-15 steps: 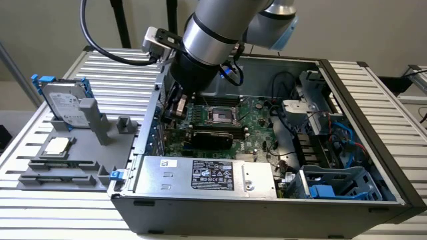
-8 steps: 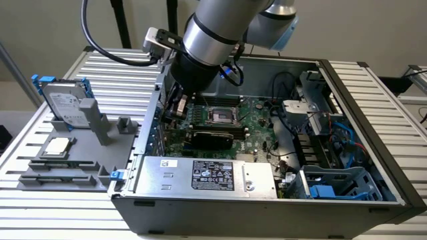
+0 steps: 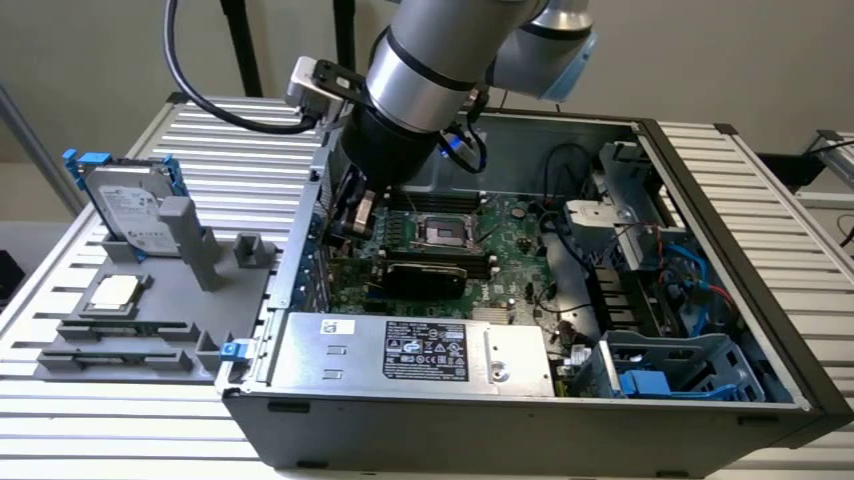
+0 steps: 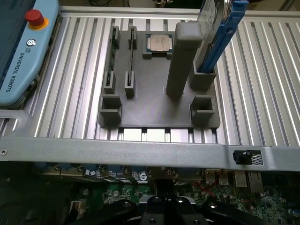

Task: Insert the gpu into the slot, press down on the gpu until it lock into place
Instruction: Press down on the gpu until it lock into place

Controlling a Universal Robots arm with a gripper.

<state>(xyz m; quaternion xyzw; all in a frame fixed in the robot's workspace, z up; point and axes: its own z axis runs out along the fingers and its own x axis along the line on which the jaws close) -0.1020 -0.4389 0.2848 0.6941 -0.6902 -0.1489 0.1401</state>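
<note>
The gpu (image 3: 422, 276) is a flat black card lying across the green motherboard (image 3: 514, 250) inside the open PC case, just beyond the silver power-supply box (image 3: 414, 350). The card hides the slot beneath it. My gripper (image 3: 355, 218) is down inside the case at the motherboard's edge on the exterior view's left, beside the CPU socket (image 3: 441, 230) and a little beyond the gpu's end. It is shut, and I see nothing between its fingers. In the wrist view my gripper (image 4: 164, 208) hangs over the board's rear connectors, close to the case wall (image 4: 140, 147).
A grey fixture tray (image 3: 147, 290) (image 4: 154, 103) stands outside the case, holding a hard drive (image 3: 127, 205) in a blue caddy and a loose CPU (image 4: 159, 43). A teach pendant (image 4: 23, 47) lies on the slatted table. Cables and a blue drive cage (image 3: 667, 365) crowd the case's right.
</note>
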